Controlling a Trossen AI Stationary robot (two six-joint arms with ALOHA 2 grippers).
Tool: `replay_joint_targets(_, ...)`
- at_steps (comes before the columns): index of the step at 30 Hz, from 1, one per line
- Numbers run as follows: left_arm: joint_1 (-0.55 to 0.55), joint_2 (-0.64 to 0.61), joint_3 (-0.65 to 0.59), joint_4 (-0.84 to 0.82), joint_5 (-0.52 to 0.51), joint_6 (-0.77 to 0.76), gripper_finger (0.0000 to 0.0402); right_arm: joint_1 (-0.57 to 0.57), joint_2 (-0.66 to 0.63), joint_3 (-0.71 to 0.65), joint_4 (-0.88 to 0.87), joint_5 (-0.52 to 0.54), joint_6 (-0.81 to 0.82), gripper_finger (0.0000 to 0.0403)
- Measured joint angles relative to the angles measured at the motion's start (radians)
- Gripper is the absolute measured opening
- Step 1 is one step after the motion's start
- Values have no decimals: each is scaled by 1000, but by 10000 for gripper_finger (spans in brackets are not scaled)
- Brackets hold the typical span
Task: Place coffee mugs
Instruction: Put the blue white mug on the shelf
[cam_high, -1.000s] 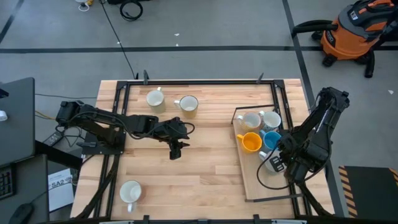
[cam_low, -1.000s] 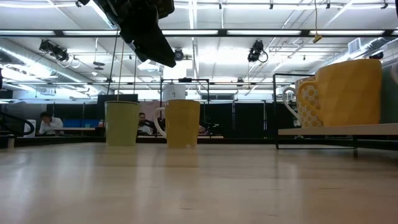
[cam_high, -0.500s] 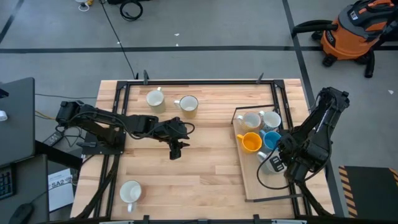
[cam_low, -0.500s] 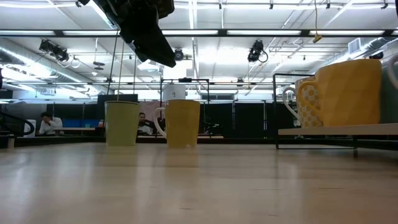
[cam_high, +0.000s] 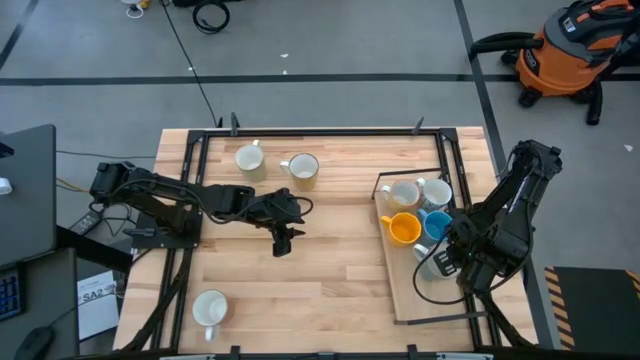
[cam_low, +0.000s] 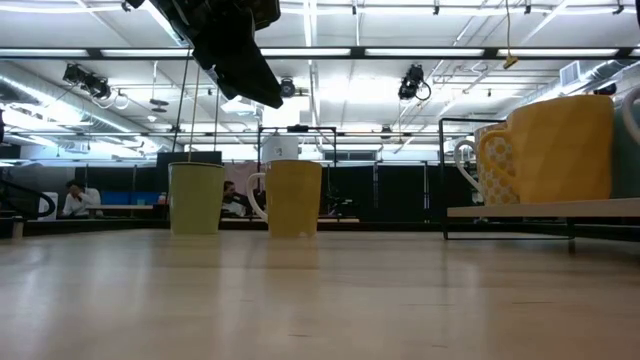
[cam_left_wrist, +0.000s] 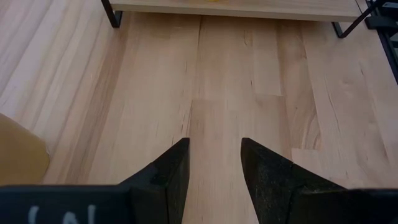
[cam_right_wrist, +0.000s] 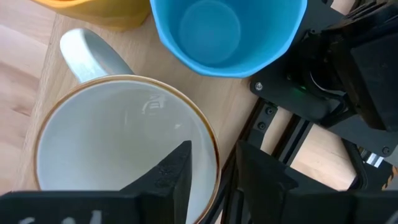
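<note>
Several coffee mugs stand on a raised wooden tray (cam_high: 420, 300) at the table's right: two white (cam_high: 405, 192), a yellow one (cam_high: 403, 228), a blue one (cam_high: 437, 224) and a white brown-rimmed mug (cam_right_wrist: 118, 155). My right gripper (cam_right_wrist: 212, 152) points down over that last mug, open, one finger inside its wall and one outside, apart from the rim. Two more mugs (cam_high: 250, 158) (cam_high: 303, 167) stand at the far side and one (cam_high: 210, 308) near the front left. My left gripper (cam_left_wrist: 214, 146) hangs open above bare table at the middle.
Black frame rails (cam_high: 320, 130) run along the table's edges and beside the tray. A wide bare stretch of wood (cam_high: 340, 270) lies between the two arms. A monitor (cam_high: 25, 190) stands off the table's left, an orange vacuum (cam_high: 570, 50) on the floor beyond.
My right gripper has opened over the brown-rimmed mug on the tray and kept its place. The mug has shifted a little.
</note>
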Motion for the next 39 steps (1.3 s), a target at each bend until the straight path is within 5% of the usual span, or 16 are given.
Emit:
replay_joint_targets(21, 0, 0, 0, 0, 0, 0, 151, 0, -11, 0, 0, -30, 96, 134)
replay_joint_targets(39, 0, 0, 0, 0, 0, 0, 151, 0, -192, 0, 11, -24, 88, 134)
